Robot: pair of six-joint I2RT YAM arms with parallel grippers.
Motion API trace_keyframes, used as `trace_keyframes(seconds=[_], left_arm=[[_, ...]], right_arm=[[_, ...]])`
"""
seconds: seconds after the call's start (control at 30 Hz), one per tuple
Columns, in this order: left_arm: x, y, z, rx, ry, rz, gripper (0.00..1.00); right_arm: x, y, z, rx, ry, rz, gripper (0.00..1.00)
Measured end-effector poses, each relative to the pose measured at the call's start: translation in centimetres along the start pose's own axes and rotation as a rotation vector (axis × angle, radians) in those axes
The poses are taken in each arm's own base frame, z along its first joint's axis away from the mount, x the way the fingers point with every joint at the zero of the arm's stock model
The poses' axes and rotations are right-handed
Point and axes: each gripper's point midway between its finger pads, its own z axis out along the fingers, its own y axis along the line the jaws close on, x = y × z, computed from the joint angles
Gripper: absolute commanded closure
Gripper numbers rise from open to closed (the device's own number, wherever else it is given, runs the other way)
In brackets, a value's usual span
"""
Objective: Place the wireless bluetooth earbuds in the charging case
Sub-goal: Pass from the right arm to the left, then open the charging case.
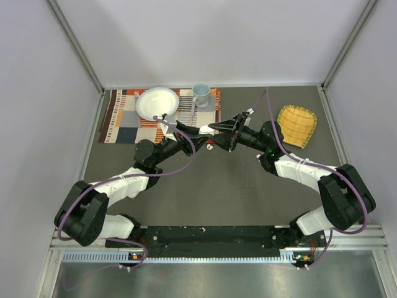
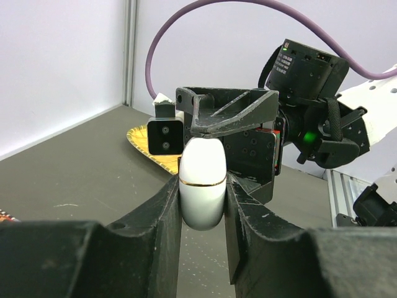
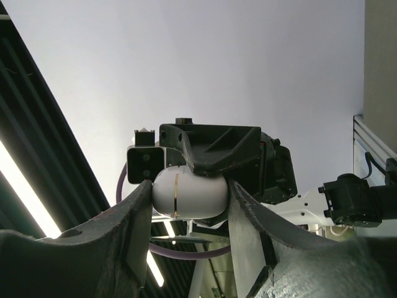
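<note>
Both arms meet mid-air over the table [image 1: 236, 180], just in front of the patterned mat [image 1: 124, 118]. Left gripper [image 2: 203, 198] is clamped nearly closed on the charging case [image 2: 202, 161]; the fingers [image 2: 167, 211] press both sides of its lower half, below the gold seam. Right gripper [image 3: 189, 192] is about half spread, and the same case sits between its fingers [image 3: 139, 211], touching both as far as I can see. So it's a two-handed pinch with the case off the table and the lid closed. The grippers face each other head-on. Plate [image 1: 157, 101] and mug [image 1: 200, 93] are on the mat behind, the yellow cloth [image 1: 296, 124] is off to the right.
</note>
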Motion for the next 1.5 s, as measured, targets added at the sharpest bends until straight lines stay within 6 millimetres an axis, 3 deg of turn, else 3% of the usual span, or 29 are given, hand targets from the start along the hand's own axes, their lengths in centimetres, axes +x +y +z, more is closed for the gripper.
trace_keyframes(seconds=[0.03, 0.1, 0.23, 0.27, 0.37, 0.47, 0.53, 0.6, 0.63, 0.93, 1.1, 1.23, 1.5], left_arm=[[0.0, 0.0, 0.0, -0.001, 0.001, -0.002, 0.77], [0.1, 0.0, 0.0, 0.000, 0.001, -0.004, 0.80], [0.1, 0.0, 0.0, -0.001, 0.001, -0.004, 0.68], [0.1, 0.0, 0.0, -0.001, 0.002, -0.005, 0.69], [0.1, 0.1, 0.0, -0.002, 0.003, -0.006, 0.77], [0.2, 0.1, 0.0, -0.002, 0.007, -0.008, 0.95], [0.2, 0.1, -0.1, -0.003, 0.009, -0.008, 1.00], [0.2, 0.2, -0.1, -0.005, 0.009, -0.008, 1.00], [0.2, 0.3, -0.1, -0.007, 0.009, -0.005, 1.00], [-0.4, 0.0, -0.4, -0.007, -0.021, 0.038, 1.00], [-0.8, -0.7, -0.9, 0.008, -0.060, 0.054, 1.00], [0.5, -0.2, -1.8, -0.041, -0.051, 0.003, 1.00], [3.5, 0.5, -4.2, -0.133, -0.011, -0.094, 1.00]], right_arm=[[0.0, 0.0, 0.0, 0.000, 0.000, 0.000, 0.89], [0.0, 0.0, 0.0, 0.001, 0.000, 0.000, 0.89], [0.0, -0.1, 0.0, 0.003, -0.001, 0.000, 0.88], [0.0, -0.1, 0.0, 0.003, -0.001, -0.001, 0.88], [-0.1, -0.1, 0.0, 0.005, -0.002, -0.005, 0.88], [-0.1, -0.2, 0.1, 0.012, -0.003, -0.010, 0.88], [-0.1, -0.2, 0.1, 0.016, -0.004, -0.014, 0.87], [-0.2, -0.2, 0.2, 0.023, -0.003, -0.016, 0.83], [-0.2, -0.2, 0.3, 0.026, -0.003, -0.023, 0.74], [0.1, -0.1, 0.6, 0.072, 0.002, -0.117, 0.22], [0.5, -0.6, 0.3, 0.117, 0.003, -0.178, 0.15], [0.8, -0.4, -0.2, 0.141, -0.007, -0.243, 0.13], [2.2, 2.7, -2.4, 0.190, -0.065, -0.549, 0.13]])
